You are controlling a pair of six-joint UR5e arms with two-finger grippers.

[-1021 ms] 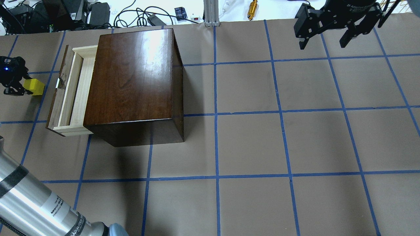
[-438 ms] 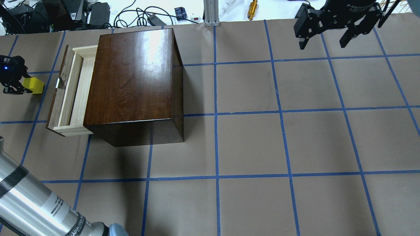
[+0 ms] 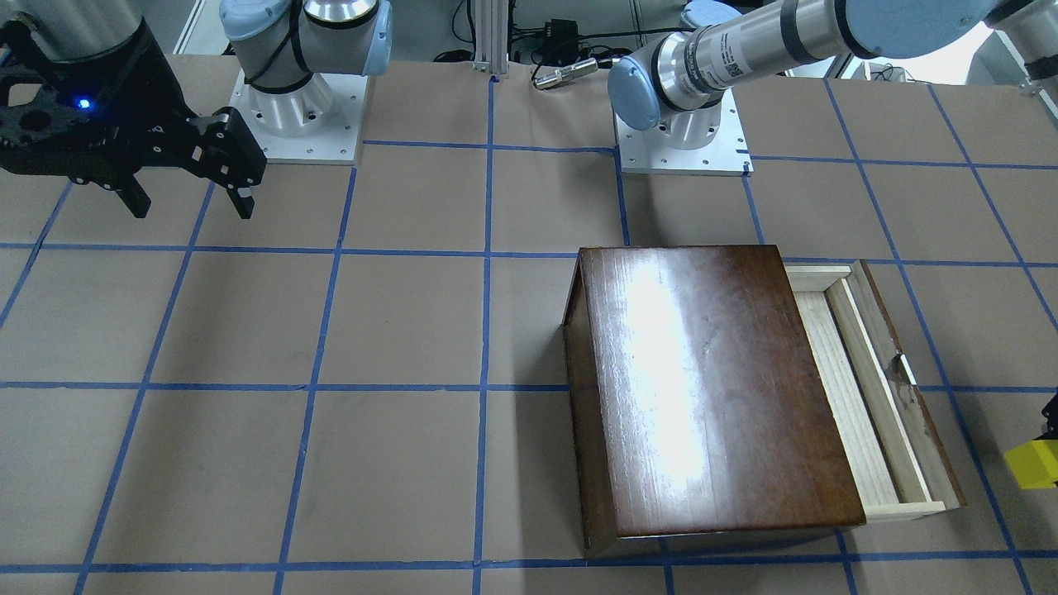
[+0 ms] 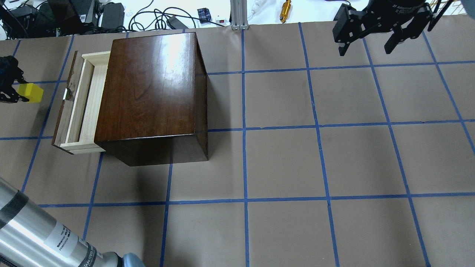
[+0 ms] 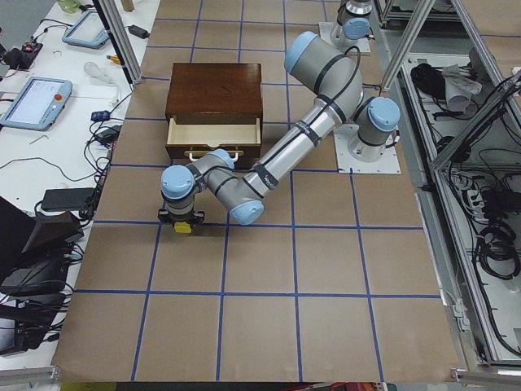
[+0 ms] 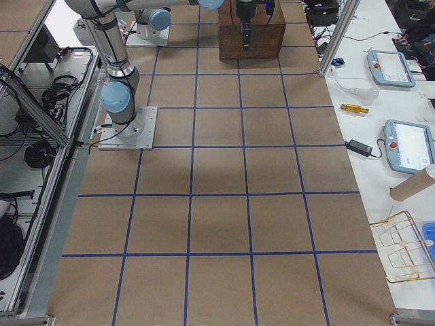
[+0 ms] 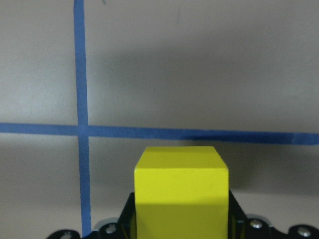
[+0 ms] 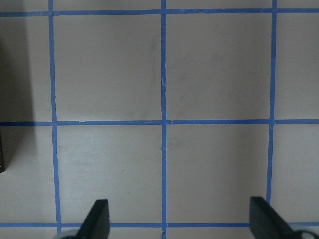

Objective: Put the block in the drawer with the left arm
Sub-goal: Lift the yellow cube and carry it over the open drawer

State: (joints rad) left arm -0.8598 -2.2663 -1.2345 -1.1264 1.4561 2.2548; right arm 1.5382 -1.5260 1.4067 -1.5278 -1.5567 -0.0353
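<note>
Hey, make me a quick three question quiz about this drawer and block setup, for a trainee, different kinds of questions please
1. True or false: the block already lies inside the drawer.
2. Multiple choice: what is the right gripper doing? A) gripping the drawer handle, B) hanging open and empty over the table, C) holding the block.
3. Fill in: in the overhead view, the left gripper holds the block on the view's ____ side of the wooden box.

Key:
1. False; it is in the left gripper, outside the open drawer.
2. B.
3. Left.
</note>
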